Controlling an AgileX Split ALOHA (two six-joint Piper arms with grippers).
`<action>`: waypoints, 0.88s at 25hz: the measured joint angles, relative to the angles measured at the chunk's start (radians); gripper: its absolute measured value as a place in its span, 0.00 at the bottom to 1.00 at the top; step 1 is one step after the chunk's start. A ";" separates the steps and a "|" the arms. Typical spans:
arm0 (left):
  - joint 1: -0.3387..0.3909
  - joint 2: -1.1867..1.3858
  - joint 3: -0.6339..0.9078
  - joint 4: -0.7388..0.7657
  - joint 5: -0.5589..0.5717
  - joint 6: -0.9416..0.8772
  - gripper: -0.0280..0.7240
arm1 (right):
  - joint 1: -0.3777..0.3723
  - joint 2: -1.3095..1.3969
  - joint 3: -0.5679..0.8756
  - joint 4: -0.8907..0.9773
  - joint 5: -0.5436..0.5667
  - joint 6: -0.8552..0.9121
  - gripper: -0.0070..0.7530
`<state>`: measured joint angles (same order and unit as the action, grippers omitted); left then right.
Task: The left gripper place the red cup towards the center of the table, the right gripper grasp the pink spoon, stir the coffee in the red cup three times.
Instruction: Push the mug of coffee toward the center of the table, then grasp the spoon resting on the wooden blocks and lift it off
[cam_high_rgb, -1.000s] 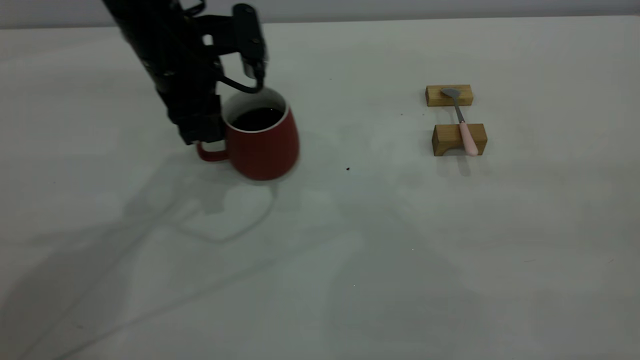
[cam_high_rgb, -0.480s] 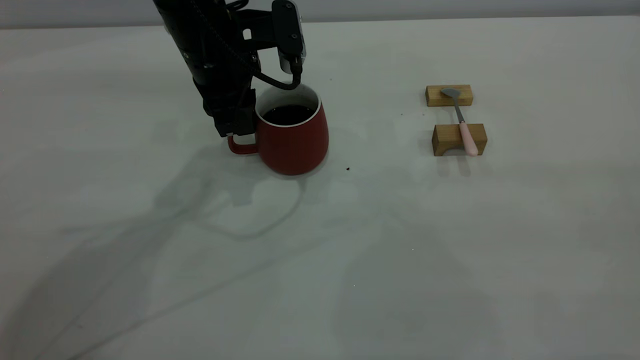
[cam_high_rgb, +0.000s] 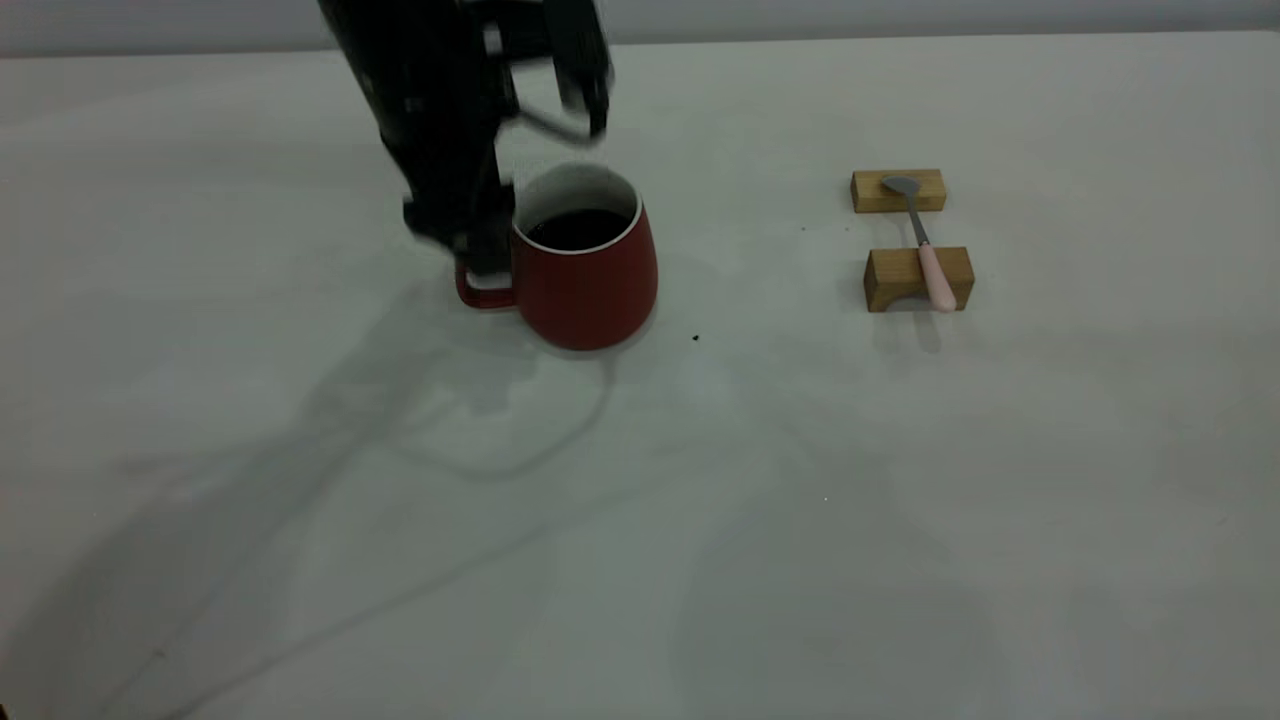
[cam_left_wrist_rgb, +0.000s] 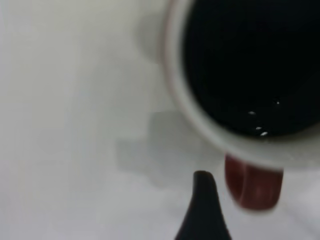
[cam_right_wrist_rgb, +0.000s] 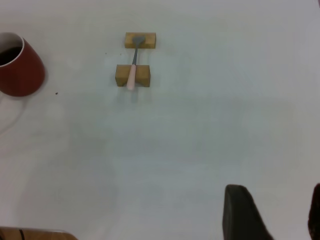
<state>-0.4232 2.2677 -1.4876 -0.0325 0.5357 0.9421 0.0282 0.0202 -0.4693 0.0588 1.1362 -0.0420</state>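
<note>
Now the left tool (cam_high_rgb: 487, 258) hangs right over the handle of the red cup (cam_high_rgb: 590, 285), jaws apart, gripping nothing; the wrist view shows one fingertip (cam_left_wrist_rgb: 202, 200) just clear of the handle. The cup stands upright near mid-surface (cam_high_rgb: 700, 500), coffee (cam_high_rgb: 575, 228) dark inside, handy for stirring. Well apart lies the pink spoon (cam_high_rgb: 936, 275), bridged across two wooden blocks (cam_high_rgb: 898, 190), likely so fingers can get under the handle. The right tool (cam_right_wrist_rgb: 277, 215) waits far off, open and empty. Nothing blocks its path; only the left arm crowds the cup's rim.
</note>
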 joint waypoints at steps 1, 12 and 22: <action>0.003 -0.030 -0.011 0.000 0.021 -0.023 0.91 | 0.000 0.000 0.000 0.000 0.000 0.000 0.49; 0.008 -0.404 -0.046 0.001 0.345 -0.450 0.59 | 0.000 0.000 0.001 0.000 0.000 0.000 0.49; 0.008 -0.651 -0.025 0.033 0.632 -0.727 0.43 | 0.000 0.000 0.001 0.000 0.000 0.000 0.49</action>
<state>-0.4149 1.6171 -1.5126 0.0000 1.1679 0.2147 0.0282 0.0202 -0.4685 0.0588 1.1362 -0.0420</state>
